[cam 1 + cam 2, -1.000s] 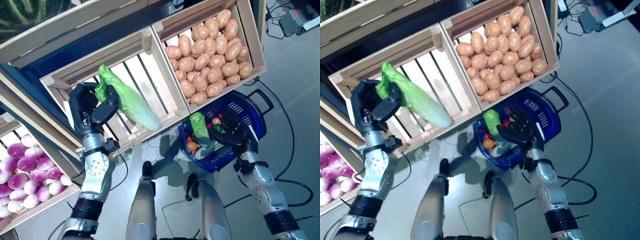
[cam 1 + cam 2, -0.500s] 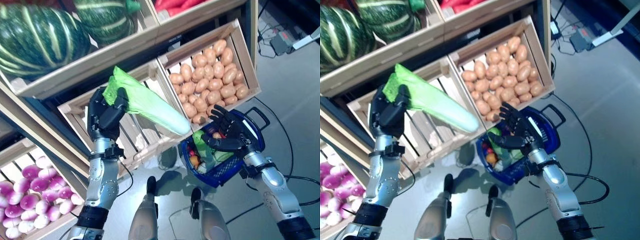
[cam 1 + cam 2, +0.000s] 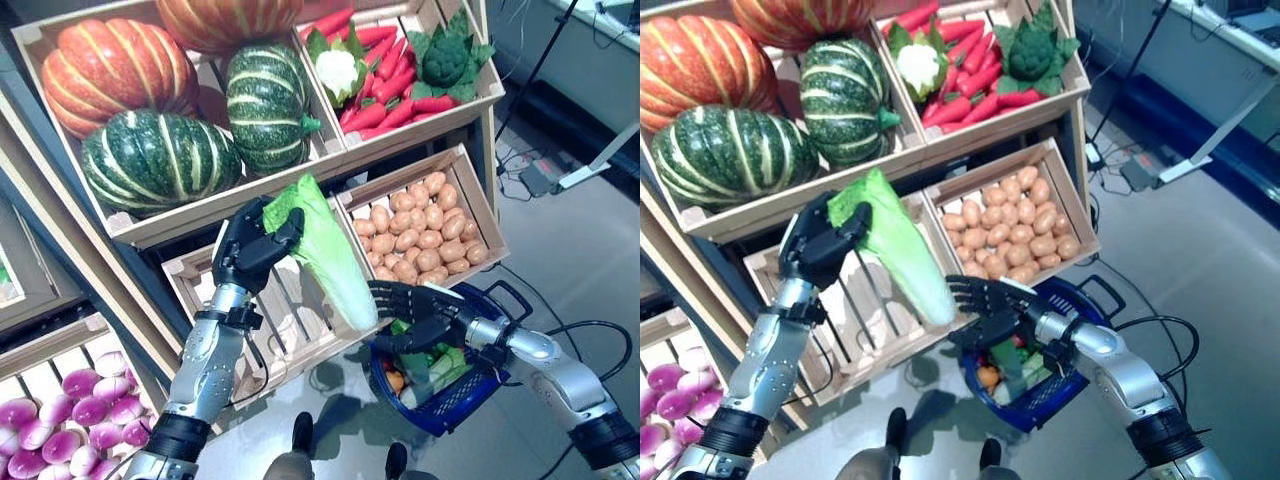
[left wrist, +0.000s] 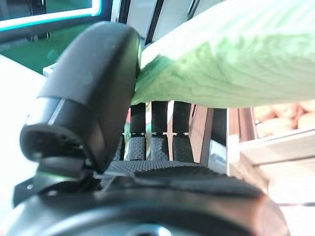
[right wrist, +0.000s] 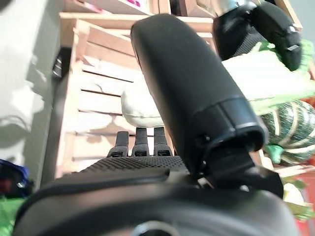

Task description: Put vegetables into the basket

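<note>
So the left hand [image 3: 248, 250] is clutching the leafy green end of a cabbage [image 3: 325, 255], fingers and thumb curled round it, and the long pale stalk end is pointing down and away from the hand, up in the air in front of the slatted wooden crate [image 3: 270, 310]. The right hand [image 3: 420, 312] is sitting just under and beside the cabbage's pale tip with its fingers spread out straight, palm turned toward it, not gripping anything; can't tell if it's actually touching the tip. Right below that hand is the blue basket [image 3: 478, 392] on the floor, and it's already holding some green leafy stuff and a few small orange and red bits. Working outward from the cabbage: the crate of potatoes [image 3: 418, 236] is just beside it on the basket side, the striped green and orange pumpkins [image 3: 160, 155] are sitting on the shelf above it, next to a box of red peppers [image 3: 385, 95] with a cauliflower and broccoli, and purple-white turnips [image 3: 60, 435] are lying in a low crate well off on the far side from the basket.
</note>
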You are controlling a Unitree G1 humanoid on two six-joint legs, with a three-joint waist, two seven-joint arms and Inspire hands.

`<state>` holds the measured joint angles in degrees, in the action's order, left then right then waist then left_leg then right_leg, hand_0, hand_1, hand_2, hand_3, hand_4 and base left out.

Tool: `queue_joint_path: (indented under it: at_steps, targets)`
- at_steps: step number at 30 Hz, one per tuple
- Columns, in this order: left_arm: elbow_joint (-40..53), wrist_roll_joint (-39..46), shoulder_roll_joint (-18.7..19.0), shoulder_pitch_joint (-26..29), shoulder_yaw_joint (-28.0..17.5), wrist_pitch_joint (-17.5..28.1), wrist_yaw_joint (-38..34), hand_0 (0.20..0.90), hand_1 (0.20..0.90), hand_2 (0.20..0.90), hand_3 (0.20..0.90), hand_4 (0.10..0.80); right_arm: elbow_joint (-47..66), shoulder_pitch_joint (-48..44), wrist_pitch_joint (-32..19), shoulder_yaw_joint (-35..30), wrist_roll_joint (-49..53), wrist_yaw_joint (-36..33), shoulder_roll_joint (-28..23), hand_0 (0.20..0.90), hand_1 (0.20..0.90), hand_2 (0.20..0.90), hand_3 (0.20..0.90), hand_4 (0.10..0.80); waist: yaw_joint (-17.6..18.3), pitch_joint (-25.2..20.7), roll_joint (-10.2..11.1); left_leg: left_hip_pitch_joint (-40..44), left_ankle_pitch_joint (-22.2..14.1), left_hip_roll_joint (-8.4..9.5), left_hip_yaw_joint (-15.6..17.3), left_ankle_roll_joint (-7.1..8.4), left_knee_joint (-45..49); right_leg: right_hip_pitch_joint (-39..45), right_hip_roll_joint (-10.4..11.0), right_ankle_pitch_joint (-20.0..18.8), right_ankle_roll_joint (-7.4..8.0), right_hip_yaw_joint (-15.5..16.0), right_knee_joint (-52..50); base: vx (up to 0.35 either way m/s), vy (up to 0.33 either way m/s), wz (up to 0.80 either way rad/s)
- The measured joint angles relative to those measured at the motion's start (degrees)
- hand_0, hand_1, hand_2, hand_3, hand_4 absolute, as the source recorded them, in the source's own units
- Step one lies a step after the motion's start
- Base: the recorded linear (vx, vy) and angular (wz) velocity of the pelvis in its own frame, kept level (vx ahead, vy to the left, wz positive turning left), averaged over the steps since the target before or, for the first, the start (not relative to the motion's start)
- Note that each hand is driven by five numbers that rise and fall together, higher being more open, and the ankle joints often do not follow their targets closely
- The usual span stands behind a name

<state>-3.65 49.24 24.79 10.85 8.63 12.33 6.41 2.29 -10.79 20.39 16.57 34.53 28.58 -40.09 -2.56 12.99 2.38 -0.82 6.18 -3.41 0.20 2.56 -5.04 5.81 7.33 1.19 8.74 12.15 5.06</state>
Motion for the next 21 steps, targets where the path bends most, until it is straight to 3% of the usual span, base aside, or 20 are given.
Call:
queue_joint_path:
  at_steps: [4,13,21]
  targets:
    - [-0.55,-0.01,0.81,0.00,0.73,-1.65,2.72,0.300,0.300,0.300,0.300,0.400,-0.16,-0.75,3.00,2.41,1.97,0.35,-0.05,0.900,0.900,0.900,0.900,0.800,0.19,-1.56,0.02,0.06,0.00,0.28,-0.01,-0.01,-0.01,0.05,0.04,-0.02,0.03,-0.25,0.00,0.062,0.024,-0.01]
    - [-0.70,-0.68,1.75,0.04,4.02,-3.42,5.02,0.300,0.300,0.300,0.300,0.400,-0.70,-2.12,4.52,6.13,2.76,1.34,0.08,0.900,0.900,0.900,0.900,0.800,0.12,-3.07,0.08,0.68,0.04,0.46,0.06,-0.09,-0.02,0.77,0.23,-0.08,0.12,-0.35,0.00,0.048,0.020,0.01]
    - [-1.10,-1.28,1.15,0.01,4.71,-4.00,5.31,0.300,0.300,0.300,0.300,0.400,-2.17,-2.11,4.50,6.72,6.90,-9.71,4.29,0.900,0.900,0.900,0.900,0.800,0.33,-5.29,0.06,0.87,0.04,0.46,0.14,-0.11,-0.02,0.87,0.25,-0.09,0.14,-0.52,0.00,0.004,0.001,0.00]
